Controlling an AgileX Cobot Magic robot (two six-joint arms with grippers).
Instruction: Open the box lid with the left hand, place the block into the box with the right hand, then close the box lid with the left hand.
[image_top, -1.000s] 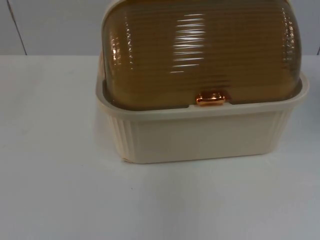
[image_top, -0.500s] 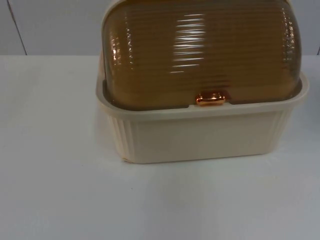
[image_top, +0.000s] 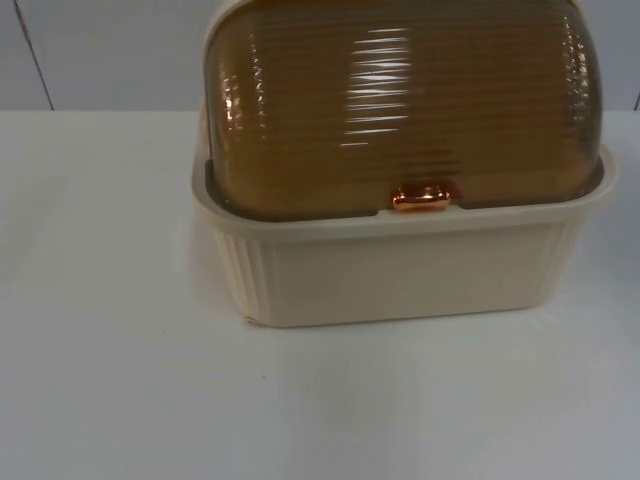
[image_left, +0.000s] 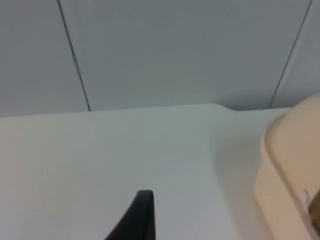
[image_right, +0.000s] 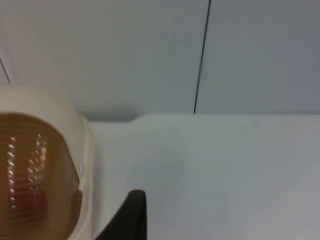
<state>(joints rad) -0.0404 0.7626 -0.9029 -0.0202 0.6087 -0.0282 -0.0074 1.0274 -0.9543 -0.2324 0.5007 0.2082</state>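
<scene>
Box (image_top: 400, 265) sits mid-surface (image_top: 110, 380), cream base, amber ribbed lid (image_top: 400, 110) fully down, copper handle (image_top: 423, 197) at the lid's front edge, centered over the rim. Block: can't locate it. Step in hand, as I read it: lid closing, already done. Left end effector (image_left: 141, 220) hangs over bare surface just beside the box's side wall (image_left: 290, 170); one fingertip visible, so can't tell if it's spread or closed. Right end effector (image_right: 131, 217) waits on the opposite side near the lid's end (image_right: 35, 170); same, finger state unreadable. To reopen it well: bring the left one round to the front, approach the handle low and square, hook or pinch under the copper tab, then follow the lid's arc up and back rather than pulling straight. Base looks light, so it may slide or tip if the pull goes horizontal.
</scene>
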